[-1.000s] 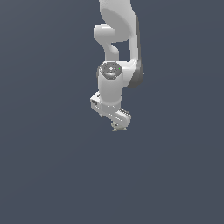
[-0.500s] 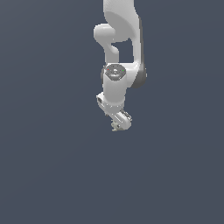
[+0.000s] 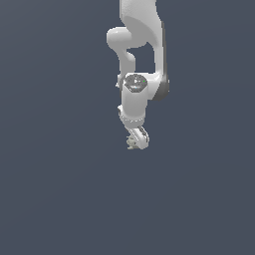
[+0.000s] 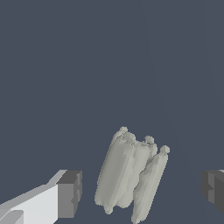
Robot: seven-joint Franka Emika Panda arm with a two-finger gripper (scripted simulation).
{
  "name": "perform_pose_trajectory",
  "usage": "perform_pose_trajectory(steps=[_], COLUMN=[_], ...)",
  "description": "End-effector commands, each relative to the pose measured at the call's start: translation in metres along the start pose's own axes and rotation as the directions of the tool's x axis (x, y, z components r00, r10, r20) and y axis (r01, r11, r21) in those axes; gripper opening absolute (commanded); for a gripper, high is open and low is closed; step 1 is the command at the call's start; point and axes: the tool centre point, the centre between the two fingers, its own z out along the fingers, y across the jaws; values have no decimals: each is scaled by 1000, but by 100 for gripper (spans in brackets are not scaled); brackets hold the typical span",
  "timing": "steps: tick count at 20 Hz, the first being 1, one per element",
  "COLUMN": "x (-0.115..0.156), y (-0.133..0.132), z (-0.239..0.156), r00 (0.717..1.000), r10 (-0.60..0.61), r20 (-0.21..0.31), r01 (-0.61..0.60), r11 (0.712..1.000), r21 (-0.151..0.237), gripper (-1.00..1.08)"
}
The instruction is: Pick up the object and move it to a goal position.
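Note:
The object (image 4: pixel 131 175) is a small pale beige-grey lumpy thing with knobbly ends, lying between my two fingers in the wrist view. My gripper (image 4: pixel 142 190) is open, with a gap between each dark pad (image 4: pixel 70 192) and the object on both sides. In the exterior view the gripper (image 3: pixel 136 141) points down at the end of the white arm, and the object (image 3: pixel 131 144) shows as a tiny pale lump at the fingertips.
A flat, dark grey-blue ground (image 3: pixel 60 199) fills both views. The white arm (image 3: pixel 142 45) comes down from the top of the exterior view.
The wrist has turned, so the hand now looks narrower in the exterior view. The object stays at about the same spot under the fingertips.

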Motion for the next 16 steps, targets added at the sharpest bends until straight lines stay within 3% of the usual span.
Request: perform_pose_trajectory(steps=[1,8,16], x=[-4,-15,-22], y=[0,2,3], z=[3,9,13], r00=[998,975,946], r10=[66,223,324], r20=[1,3,5], r01=[-66,-223,-324], r11=[998,975,946], r21=[2,7,10], gripper=[100,100,100])
